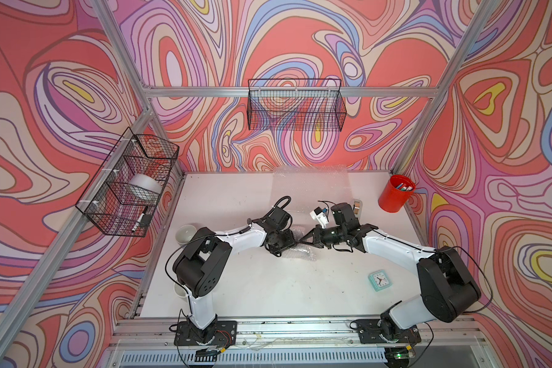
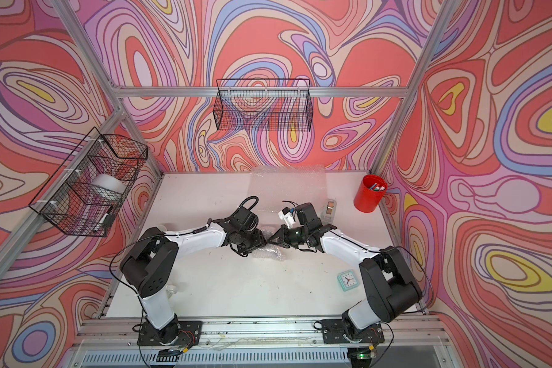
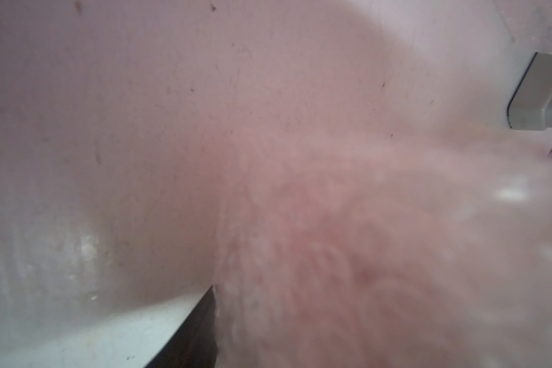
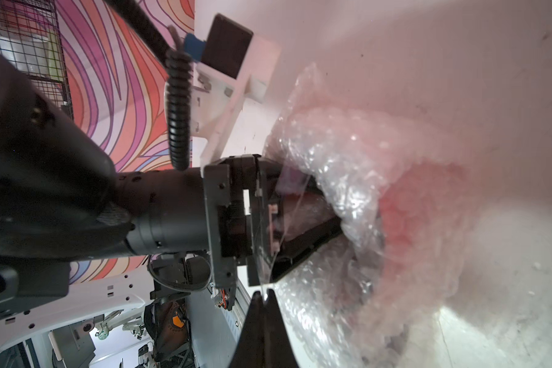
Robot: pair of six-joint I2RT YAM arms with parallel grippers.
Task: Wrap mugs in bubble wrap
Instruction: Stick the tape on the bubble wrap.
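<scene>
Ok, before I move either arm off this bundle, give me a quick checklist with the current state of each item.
1. Grip of the left pincer on the wrapped red mug: ok.
2. Closure of the right pincer: ok, shut; anything pinched in it: cannot tell.
3. Full cover by the bubble wrap: cannot tell, far side hidden.
4. A spare sheet at the rear of the table: ok.
5. Wrapping of the white mug: not ok, bare.

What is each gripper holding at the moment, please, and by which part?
Left gripper: the bubble-wrapped red mug, fingers buried in one end; exact part hidden. Right gripper: shut, pinching a thin clear strip by its end.
</scene>
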